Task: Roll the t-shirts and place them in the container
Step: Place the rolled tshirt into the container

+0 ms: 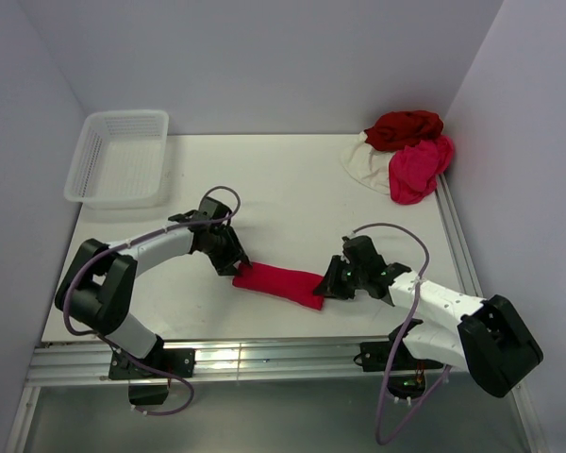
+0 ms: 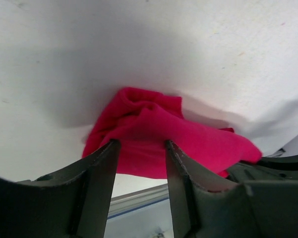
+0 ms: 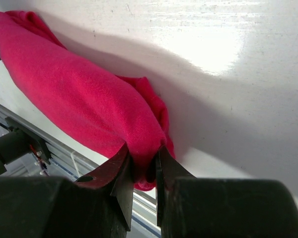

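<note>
Crimson t-shirt (image 1: 278,285), rolled into a sausage, lies on the table (image 1: 292,198) w/ its long axis running L–R, left end a bit farther back. At the roll's right end the right hand (image 3: 144,153) is pinched nearly closed on the cloth; the left hand (image 1: 234,257) straddles its left end at a medium gap, can't tell if it bites. Far right of the roll, the other t-shirts (image 1: 406,151) sit heaped, not yet rolled.

From above, the left gripper (image 1: 234,267) and right gripper (image 1: 326,283) are covering the two ends of the crimson t-shirt (image 1: 278,285). The left wrist view is not showing whether the left fingers (image 2: 102,168) are pinching cloth. Far right, the whitish t-shirt (image 1: 361,162) is lying partly buried under the dark red t-shirt (image 1: 403,128) and pink-red t-shirt (image 1: 417,168).
</note>
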You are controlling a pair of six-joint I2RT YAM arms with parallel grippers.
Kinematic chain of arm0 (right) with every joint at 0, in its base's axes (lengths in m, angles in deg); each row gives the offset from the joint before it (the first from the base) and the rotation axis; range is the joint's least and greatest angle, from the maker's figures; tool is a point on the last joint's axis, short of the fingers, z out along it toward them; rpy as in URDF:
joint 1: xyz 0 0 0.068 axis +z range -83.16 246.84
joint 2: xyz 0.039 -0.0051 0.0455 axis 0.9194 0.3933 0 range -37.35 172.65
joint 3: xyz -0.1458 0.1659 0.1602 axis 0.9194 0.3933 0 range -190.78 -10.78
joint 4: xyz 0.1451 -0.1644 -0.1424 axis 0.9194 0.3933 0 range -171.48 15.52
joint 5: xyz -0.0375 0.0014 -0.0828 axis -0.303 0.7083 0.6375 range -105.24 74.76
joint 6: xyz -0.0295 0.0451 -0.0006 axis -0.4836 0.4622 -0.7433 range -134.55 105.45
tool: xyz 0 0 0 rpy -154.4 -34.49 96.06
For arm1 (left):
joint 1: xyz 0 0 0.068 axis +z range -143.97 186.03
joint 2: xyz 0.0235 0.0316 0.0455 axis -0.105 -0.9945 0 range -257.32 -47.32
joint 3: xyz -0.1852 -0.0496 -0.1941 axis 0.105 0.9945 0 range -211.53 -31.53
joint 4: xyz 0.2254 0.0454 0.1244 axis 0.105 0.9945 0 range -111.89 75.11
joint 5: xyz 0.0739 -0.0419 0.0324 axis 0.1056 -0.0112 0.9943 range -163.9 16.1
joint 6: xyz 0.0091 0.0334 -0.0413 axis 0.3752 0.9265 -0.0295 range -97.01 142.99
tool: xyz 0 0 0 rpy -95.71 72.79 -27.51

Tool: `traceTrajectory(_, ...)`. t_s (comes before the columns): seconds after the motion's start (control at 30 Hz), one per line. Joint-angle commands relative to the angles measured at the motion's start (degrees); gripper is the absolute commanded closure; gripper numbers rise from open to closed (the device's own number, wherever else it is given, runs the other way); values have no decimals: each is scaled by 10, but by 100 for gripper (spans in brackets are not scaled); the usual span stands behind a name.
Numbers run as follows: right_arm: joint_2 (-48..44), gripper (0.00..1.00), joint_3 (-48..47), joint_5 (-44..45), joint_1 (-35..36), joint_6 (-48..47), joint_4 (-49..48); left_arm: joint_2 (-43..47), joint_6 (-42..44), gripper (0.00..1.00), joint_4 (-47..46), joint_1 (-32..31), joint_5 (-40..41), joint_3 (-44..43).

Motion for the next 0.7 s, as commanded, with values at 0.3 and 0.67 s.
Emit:
traceTrajectory(0.3,49,100,-25,95,-10,-53,71,31,105,50,64,11,89,31)
traceTrajectory(0.67,56,100,-31,95,-11,-59,72,30,142,43,22,7,60,57)
